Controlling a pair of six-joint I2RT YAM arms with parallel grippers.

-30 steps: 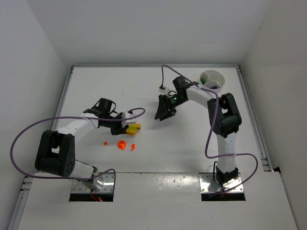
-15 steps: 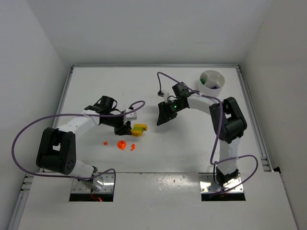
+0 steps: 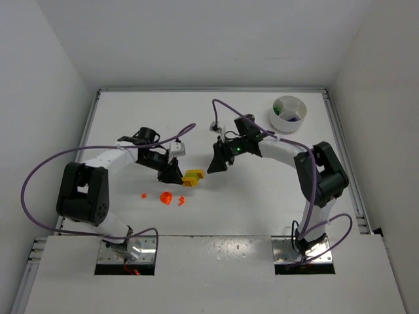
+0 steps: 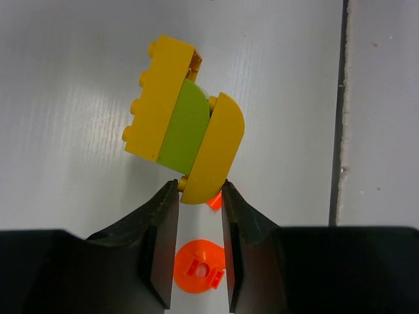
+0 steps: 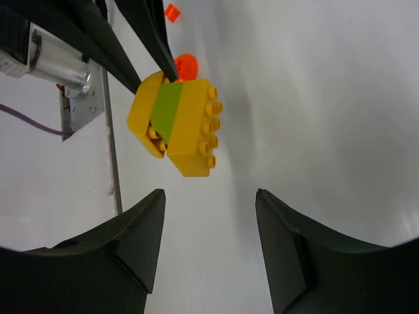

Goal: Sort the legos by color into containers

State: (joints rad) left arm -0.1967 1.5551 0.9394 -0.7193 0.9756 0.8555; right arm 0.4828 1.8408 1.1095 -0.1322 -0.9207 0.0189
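Three loose orange legos [image 3: 166, 197], one yellow-green stack [image 4: 183, 124] in left gripper [image 4: 200, 188], right gripper [image 5: 209, 194] wide.

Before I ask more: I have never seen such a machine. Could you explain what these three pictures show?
Two robot arms are bolted to a white table. One picture looks down from above; the other two come from cameras on each wrist. The left hand pinches a clump of joined bricks, yellow with green between, by its rounded yellow end. The right hand is open, facing the clump. Three small orange pieces lie on the table, and a divided white dish stands at the far right.
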